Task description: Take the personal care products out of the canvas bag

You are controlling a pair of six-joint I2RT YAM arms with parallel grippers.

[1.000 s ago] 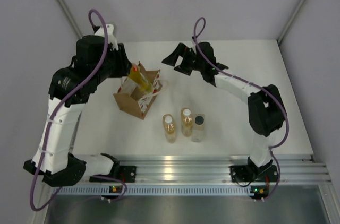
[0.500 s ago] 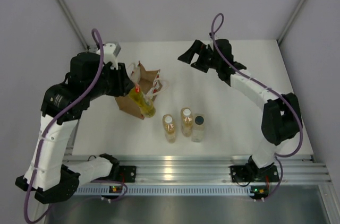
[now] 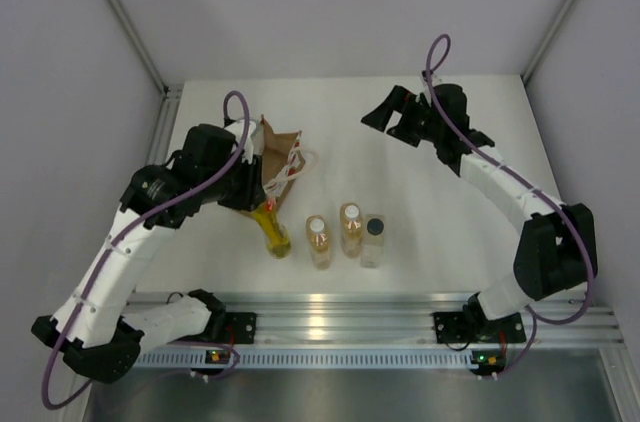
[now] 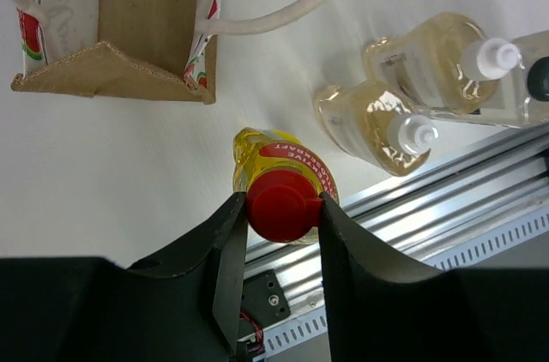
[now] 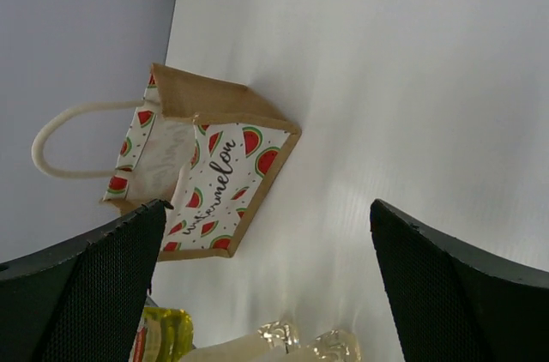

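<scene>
My left gripper (image 3: pixel 262 204) is shut on the red cap (image 4: pixel 281 205) of the yellow-amber bottle (image 3: pixel 276 238). The bottle hangs slightly tilted just in front of the canvas bag (image 3: pixel 277 155), outside it and left of the row. Two amber bottles with white caps (image 3: pixel 319 242) (image 3: pixel 351 230) and a clear bottle with a dark cap (image 3: pixel 374 240) stand side by side on the table. The tan bag (image 4: pixel 137 27), with watermelon print and white rope handles, stands behind them. Far back right, my right gripper (image 3: pixel 395 117) hangs open and holds nothing; its view shows the bag (image 5: pixel 214 173) from the side.
An aluminium rail (image 3: pixel 400 307) runs along the table's near edge, close in front of the row of bottles. Grey walls enclose the white table (image 3: pixel 450 202) at left, back and right. Bare table surface lies between the bag and my right gripper.
My left arm has carried the yellow-amber bottle out from above the bag, toward the near edge and down beside the row. My right arm has drawn back to the right.
</scene>
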